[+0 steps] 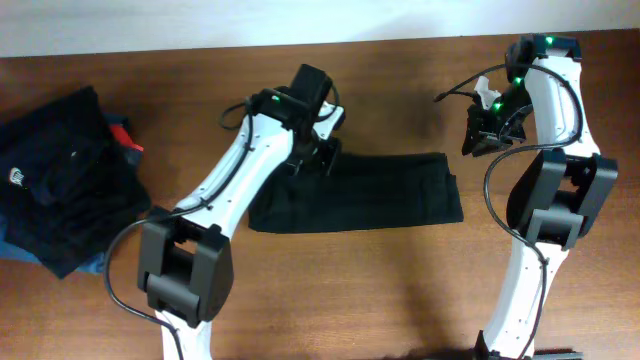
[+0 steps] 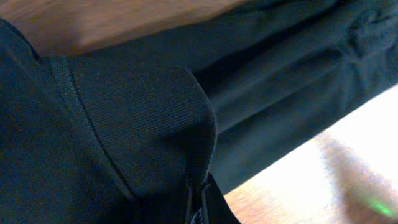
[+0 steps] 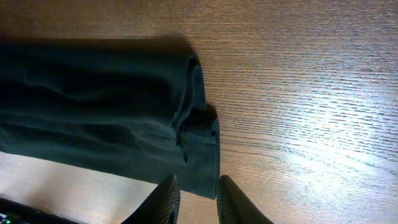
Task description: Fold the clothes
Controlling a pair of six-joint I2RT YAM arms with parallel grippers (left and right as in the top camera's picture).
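Your left gripper (image 1: 315, 158) pinches the one folded black shirt (image 1: 390, 190), right gripper (image 1: 485, 138) narrowly open beside it, one clothes pile (image 1: 60, 190) leftward.

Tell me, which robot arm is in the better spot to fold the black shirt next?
Left, probably. The left gripper is shut on one end of the shirt, about to let it go. The right gripper hangs open past the other end, gripping nothing.
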